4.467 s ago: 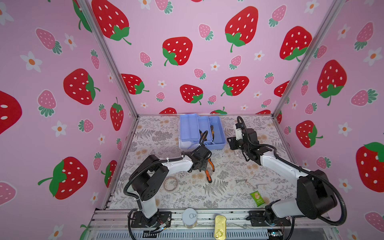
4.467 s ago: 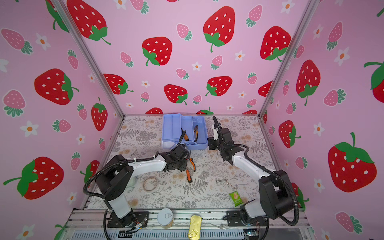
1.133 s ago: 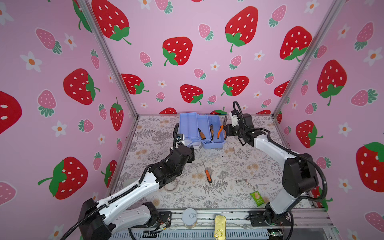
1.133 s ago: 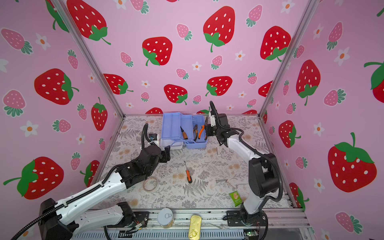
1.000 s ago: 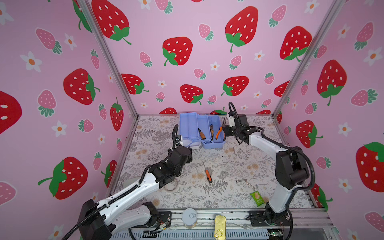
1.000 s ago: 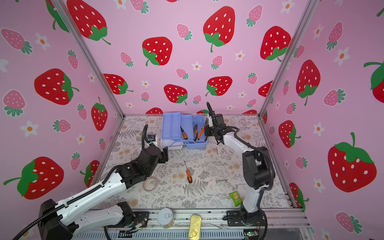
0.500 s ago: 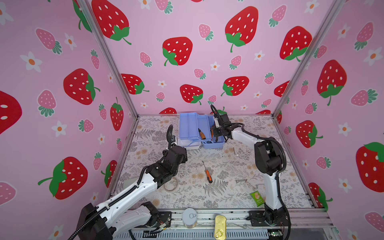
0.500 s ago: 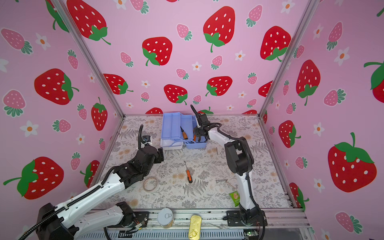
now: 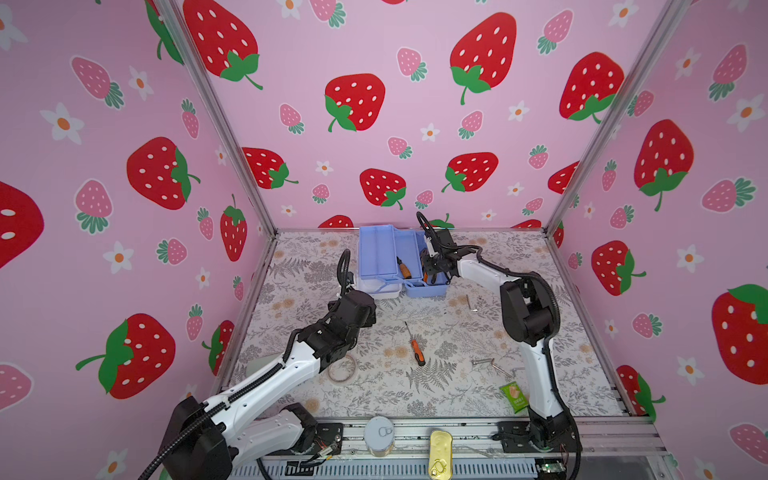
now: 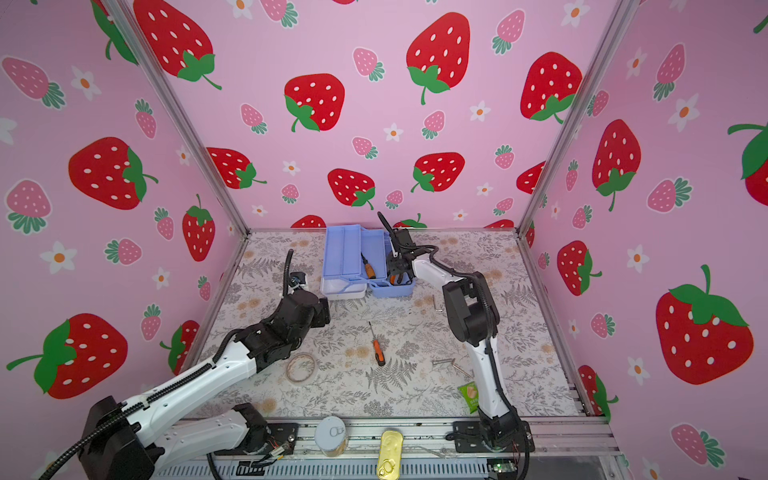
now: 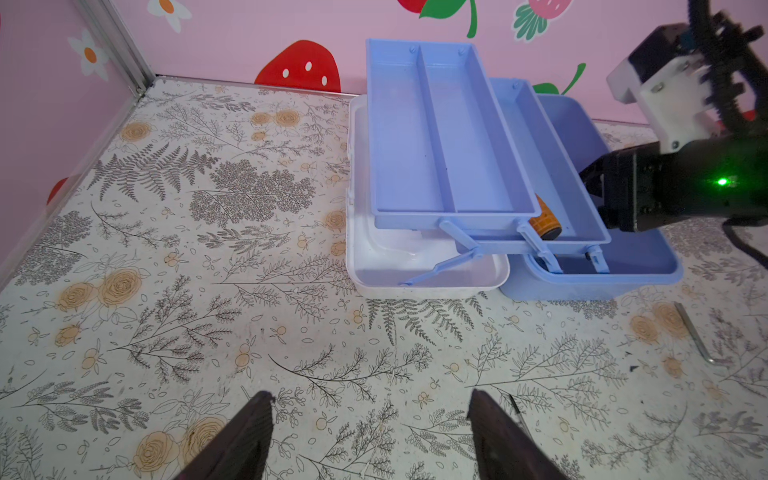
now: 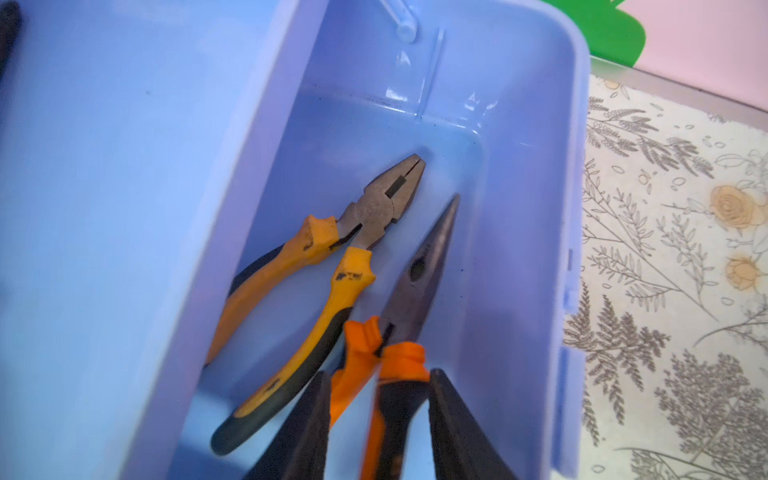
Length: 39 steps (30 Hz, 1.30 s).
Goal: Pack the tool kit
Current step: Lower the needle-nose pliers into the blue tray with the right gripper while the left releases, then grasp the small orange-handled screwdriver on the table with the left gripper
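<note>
the tool kit (image 9: 432,289) sits open at the far middle of the floor, its trays stepped out over the white lid (image 9: 374,291) on the left. the right gripper (image 12: 378,372) is down in the blue base, fingers partly apart either side of the handles of the long-nose pliers (image 12: 419,282); gripping or loose, i can't tell. the left gripper (image 11: 370,399) hangs wide open and empty above the floor, nearer us. a screwdriver (image 9: 415,350) lies mid-floor.
</note>
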Motion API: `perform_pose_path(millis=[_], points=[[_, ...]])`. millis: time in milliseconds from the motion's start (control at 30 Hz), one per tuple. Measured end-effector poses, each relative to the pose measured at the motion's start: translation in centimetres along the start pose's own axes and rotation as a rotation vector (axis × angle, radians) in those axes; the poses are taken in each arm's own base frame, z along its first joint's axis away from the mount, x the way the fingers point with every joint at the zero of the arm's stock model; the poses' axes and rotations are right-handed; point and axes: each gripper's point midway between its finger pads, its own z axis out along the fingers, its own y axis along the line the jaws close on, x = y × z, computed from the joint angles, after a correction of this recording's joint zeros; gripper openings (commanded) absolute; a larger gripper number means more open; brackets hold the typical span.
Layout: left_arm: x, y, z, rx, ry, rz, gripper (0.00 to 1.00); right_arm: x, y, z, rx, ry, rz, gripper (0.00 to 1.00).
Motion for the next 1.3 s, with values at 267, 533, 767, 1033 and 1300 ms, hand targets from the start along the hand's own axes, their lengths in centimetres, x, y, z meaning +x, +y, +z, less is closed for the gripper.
perform_pose_path(millis=[267,533,767,1033,1300], points=[[2.8,-1.9,2.5,0.047,0.101,0.025,0.73,-1.0,-0.4,-5.0,-0.008,-0.057,0.003,0.50],[5.6,-6.6,2.6,0.157,0.181,0.070,0.71,-2.3,-0.6,-14.1,-0.062,-0.241,0.051,0.47],[8.6,-12.0,2.3,0.243,0.284,0.137,0.77,3.2,-0.6,-16.6,-0.093,-0.222,0.068,0.47],[12.0,-16.0,1.2,0.286,0.421,0.195,0.78,5.8,-1.0,-18.4,-0.099,-0.225,0.083,0.49],[15.4,-16.6,1.6,0.241,0.567,0.193,0.67,7.1,-1.0,-18.7,-0.106,-0.221,0.086,0.50]])
